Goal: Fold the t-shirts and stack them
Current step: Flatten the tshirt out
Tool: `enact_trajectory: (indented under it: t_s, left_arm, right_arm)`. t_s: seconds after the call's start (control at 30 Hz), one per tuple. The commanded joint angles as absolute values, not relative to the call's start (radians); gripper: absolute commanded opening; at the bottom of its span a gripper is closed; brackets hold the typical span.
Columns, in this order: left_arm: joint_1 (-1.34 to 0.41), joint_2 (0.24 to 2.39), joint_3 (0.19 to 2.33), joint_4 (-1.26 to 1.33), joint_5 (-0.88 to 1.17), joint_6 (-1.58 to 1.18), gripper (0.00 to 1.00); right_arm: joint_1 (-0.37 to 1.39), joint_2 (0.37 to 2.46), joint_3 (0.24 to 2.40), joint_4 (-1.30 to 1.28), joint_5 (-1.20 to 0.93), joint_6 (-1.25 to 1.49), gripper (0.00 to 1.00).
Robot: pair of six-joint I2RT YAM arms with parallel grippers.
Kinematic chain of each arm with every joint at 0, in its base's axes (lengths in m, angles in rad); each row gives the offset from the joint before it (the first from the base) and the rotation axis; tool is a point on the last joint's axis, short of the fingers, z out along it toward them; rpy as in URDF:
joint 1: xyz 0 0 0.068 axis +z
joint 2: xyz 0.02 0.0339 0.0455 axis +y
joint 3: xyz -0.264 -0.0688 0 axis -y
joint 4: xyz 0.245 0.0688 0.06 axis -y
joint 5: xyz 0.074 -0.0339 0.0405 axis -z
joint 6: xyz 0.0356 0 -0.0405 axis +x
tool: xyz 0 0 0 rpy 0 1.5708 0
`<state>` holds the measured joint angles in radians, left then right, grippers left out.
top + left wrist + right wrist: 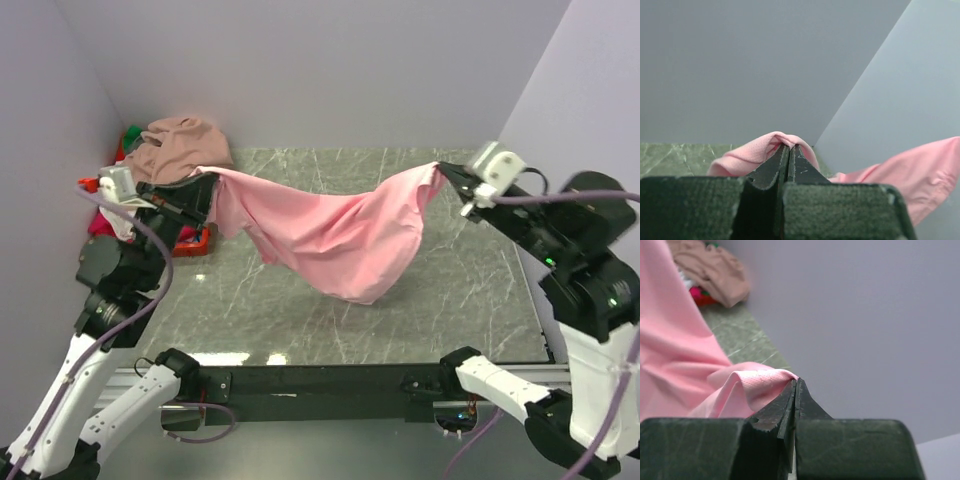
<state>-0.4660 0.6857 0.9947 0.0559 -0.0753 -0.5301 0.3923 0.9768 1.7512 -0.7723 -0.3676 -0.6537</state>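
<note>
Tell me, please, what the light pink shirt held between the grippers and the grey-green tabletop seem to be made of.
Light pink t-shirt: thin, matte knit cloth, probably cotton jersey; it sags and creases softly.
Grey-green veined tabletop: marble-look with a slight sheen; stone or printed laminate, I cannot tell.

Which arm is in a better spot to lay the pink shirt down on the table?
Probably the right. Both pinch the pink shirt, but the right gripper hangs over the table, while the left gripper is crowded by the basket heaped with a tan shirt.
</note>
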Motion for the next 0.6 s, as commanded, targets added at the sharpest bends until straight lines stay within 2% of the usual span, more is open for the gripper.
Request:
enact_trajectory:
  t_s: [0.0,0.17,0.3,0.47,0.57]
  left_arm:
    - [-0.465,0.652,1.052,0.017,-0.09,-0.488,0.0]
    - [-0.466,0.629,1.042,0.003,-0.075,-0.514,0.01]
    - [-0.466,0.621,0.983,-0.035,-0.022,-0.6,0.0]
    - [-0.463,0.672,0.843,-0.054,-0.043,-0.732,0.0]
    - [-0.459,0.808,0.781,0.072,-0.129,-0.782,0.0]
  right_arm:
    - [0.377,0.948,1.827,-0.782,-0.299,-0.609,0.0]
    - [0.35,0.92,1.841,-0.784,-0.233,-0.606,0.0]
    - [0.331,0.87,1.766,-0.788,-0.203,-0.617,0.0]
    - [0.313,0.83,1.465,-0.655,-0.083,-0.601,0.0]
    - [0.273,0.865,1.251,-0.442,-0.008,-0.551,0.0]
